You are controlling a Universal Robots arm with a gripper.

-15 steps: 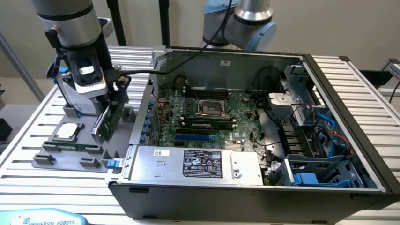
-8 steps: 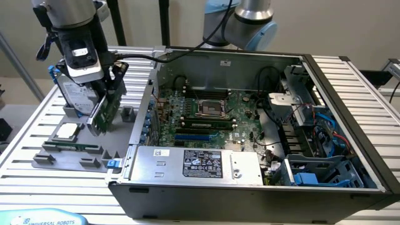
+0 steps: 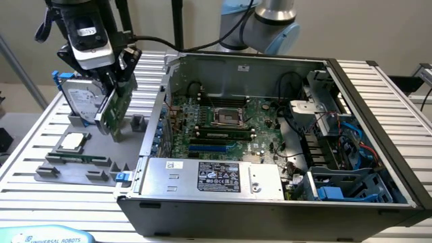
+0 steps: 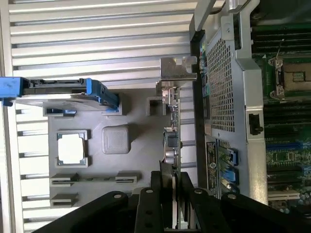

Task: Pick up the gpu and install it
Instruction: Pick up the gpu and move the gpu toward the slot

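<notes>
Exterior view, gpu [image 3: 116, 106]: standing on its long edge with the green board face showing, hanging in the gripper over the far end of the grey tray, just beside the hard drive; cannot tell whether its lower edge is touching the tray.
Wrist view, gpu [image 4: 171, 141]: showing edge-on, silver bracket [image 4: 177, 68] at the end away from the fingers.
Gripper [image 3: 115, 80]: pointing down and grasping the gpu by its upper edge, one black finger [image 4: 156, 191] pressing on each face.
Hard drive [image 3: 82, 101]: standing upright in its blue-handled frame at the tray's far end, on the side of the gpu facing away from the case.
Grey tray [image 3: 74, 174]: lying on the bench [image 3: 40, 202] toward the bench edge at the exterior view's left, just beside the case.
CPU chip [image 3: 72, 142]: sitting flat in a square pocket mid-tray, apart from the gpu.
Green memory stick [image 3: 78, 157]: lying along the tray's near part.
Case [image 3: 378, 126]: lying open side up, taking up the bench from the middle to the exterior view's right.
Motherboard [image 3: 233, 131]: sitting on the case floor.
Power supply [image 3: 216, 177]: sitting along the case's near wall.
</notes>
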